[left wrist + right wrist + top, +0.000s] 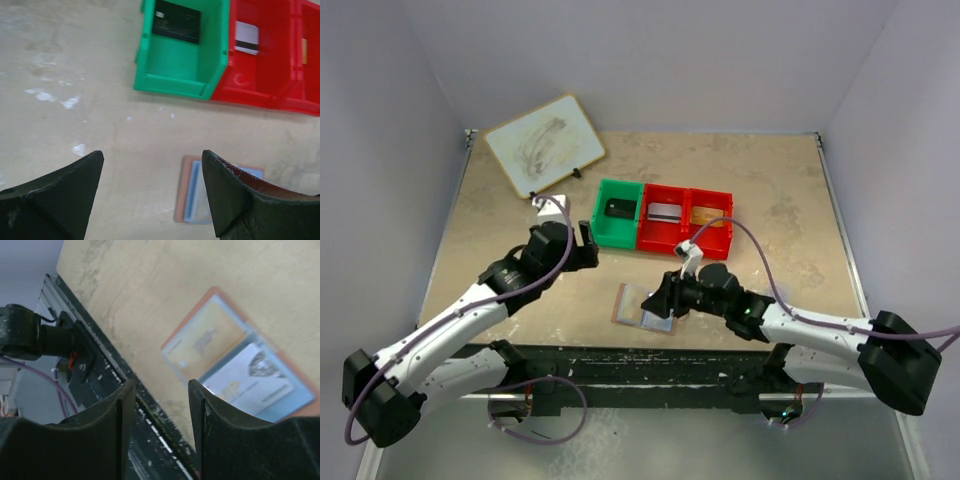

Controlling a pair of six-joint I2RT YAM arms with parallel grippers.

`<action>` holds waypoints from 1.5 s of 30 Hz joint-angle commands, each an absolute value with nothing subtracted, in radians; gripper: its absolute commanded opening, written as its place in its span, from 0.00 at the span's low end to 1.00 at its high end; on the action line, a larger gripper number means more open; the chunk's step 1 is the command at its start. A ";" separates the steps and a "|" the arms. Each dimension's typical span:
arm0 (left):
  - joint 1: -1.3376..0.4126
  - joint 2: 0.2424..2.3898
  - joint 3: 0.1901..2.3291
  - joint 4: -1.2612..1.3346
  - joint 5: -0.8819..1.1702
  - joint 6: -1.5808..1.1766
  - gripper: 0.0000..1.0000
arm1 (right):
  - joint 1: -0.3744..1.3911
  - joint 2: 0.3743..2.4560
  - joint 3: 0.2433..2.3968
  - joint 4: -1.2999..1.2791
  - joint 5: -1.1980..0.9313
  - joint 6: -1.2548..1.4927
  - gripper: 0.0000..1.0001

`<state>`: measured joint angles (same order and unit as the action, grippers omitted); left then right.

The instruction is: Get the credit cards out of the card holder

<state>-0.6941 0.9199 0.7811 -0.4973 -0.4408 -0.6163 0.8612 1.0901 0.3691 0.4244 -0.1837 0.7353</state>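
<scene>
Holder (642,305) (192,192) (240,365) lies open and flat on the table (770,200), nearer you than the green bin (605,225) (170,82) and a little to its right. You can see two cards tucked in it: a yellowish card (202,342) and a white card (250,377). Your right gripper (660,293) (161,385) hangs just above the holder, fingers apart with nothing between them. Your left gripper (588,240) (152,155) sits by the green bin's near left corner, spread wide and empty. A black card (176,21) lies inside the green bin.
</scene>
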 commanded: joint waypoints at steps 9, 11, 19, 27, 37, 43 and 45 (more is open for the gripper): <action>-0.844 1.279 0.807 -0.130 -0.230 -0.672 0.77 | 1.163 1.169 0.343 0.422 0.098 1.084 0.50; -0.859 1.335 0.815 -0.114 -0.216 -0.663 0.77 | 1.178 1.206 0.330 0.412 0.103 1.121 0.49; -0.917 1.443 0.821 -0.046 -0.251 -0.596 0.75 | 1.187 1.253 0.280 0.381 0.125 1.216 0.53; -0.919 1.549 0.825 0.020 -0.235 -0.537 0.74 | 1.096 1.199 0.186 0.348 0.185 1.309 0.56; -0.939 1.562 0.708 0.120 -0.155 -0.580 0.71 | 0.787 1.225 0.234 0.392 0.033 1.038 0.57; -0.960 1.453 0.566 0.158 -0.171 -0.695 0.69 | 0.716 1.330 0.280 0.460 -0.033 0.994 0.57; -0.974 1.413 0.513 0.191 -0.164 -0.742 0.68 | 0.715 1.370 0.308 0.475 -0.058 0.980 0.57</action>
<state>-0.9520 1.4887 0.6041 0.1375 -0.1825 -0.6327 0.7208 1.2938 0.2771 0.5270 -0.0158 1.0676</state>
